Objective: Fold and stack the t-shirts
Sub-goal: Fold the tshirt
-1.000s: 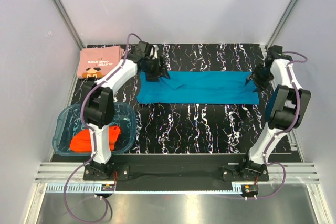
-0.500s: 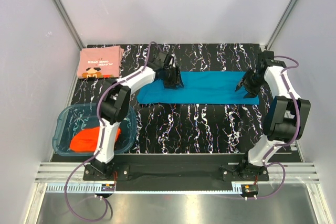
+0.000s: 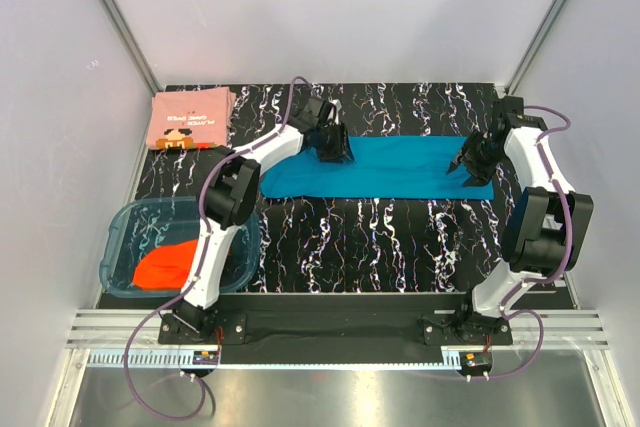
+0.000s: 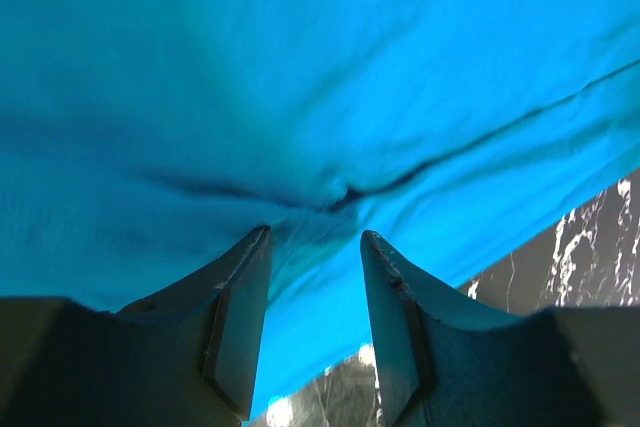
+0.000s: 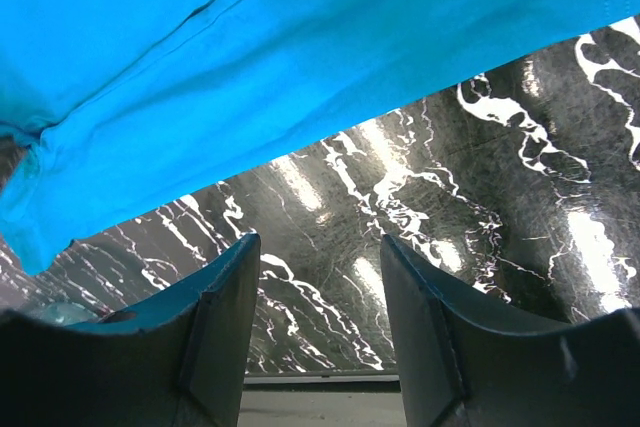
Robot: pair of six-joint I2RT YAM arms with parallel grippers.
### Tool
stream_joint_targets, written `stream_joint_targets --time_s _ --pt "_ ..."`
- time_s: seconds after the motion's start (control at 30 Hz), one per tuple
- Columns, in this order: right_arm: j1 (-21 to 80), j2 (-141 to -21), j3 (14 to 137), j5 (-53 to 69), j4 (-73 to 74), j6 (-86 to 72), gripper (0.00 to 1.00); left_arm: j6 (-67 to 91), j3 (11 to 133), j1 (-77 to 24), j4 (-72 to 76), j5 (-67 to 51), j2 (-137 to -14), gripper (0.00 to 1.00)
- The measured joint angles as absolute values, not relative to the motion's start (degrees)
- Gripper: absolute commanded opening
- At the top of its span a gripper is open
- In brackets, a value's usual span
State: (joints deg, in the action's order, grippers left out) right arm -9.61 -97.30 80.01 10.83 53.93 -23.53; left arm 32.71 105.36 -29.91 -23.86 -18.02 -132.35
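Overhead, we see the teal-blue t-shirt lying as a long flat band across the upper middle of the black marbled table. Its left end is rounded and its right end is squarer. We find the left gripper over the band's upper edge, left of centre, and the right gripper over the band's right end.

In the left wrist view we look straight onto the teal cloth, which fills nearly the whole frame, with a sliver of table at the lower right. The left gripper's jaws stand spread. A dark crease in the cloth runs to a small pucker just above the gap between the tips. We cannot tell whether the tips touch the cloth.

In the right wrist view the right gripper's jaws are spread too, with nothing between them. Only marbled table shows in the gap, and the shirt's stitched edge slants across the top of the frame above the fingers.

The salmon-pink t-shirt, with dark lettering, lies folded in the upper left corner of the table, well apart from the teal one. The orange-red t-shirt sits bunched in the clear blue-tinted tub at the lower left of the frame.
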Motion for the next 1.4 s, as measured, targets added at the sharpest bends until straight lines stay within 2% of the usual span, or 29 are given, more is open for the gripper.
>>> stream_joint_targets --time_s 0.23,0.4,0.67,0.93,1.4 --pt "-9.58 -97.08 79.46 11.75 53.95 -23.55 0.59 28.86 110.91 -29.91 -19.14 -18.22 -135.2 0.51" --pt "-9.58 -95.88 76.82 11.75 54.52 -23.49 0.59 26.37 116.18 -29.91 -18.46 -16.08 -135.52 0.52" --pt "-9.58 -94.02 75.09 13.13 54.63 -23.4 0.59 24.49 102.21 -30.72 -24.6 -8.27 -123.81 0.43" --pt "-9.58 -93.62 75.0 14.13 53.84 -23.42 0.59 20.34 101.19 -32.27 -29.85 -4.1 -122.98 0.31" --pt "-9.58 -93.32 73.84 14.74 53.36 -23.4 0.6 20.34 101.1 -33.3 -31.59 -2.92 -126.15 0.34"
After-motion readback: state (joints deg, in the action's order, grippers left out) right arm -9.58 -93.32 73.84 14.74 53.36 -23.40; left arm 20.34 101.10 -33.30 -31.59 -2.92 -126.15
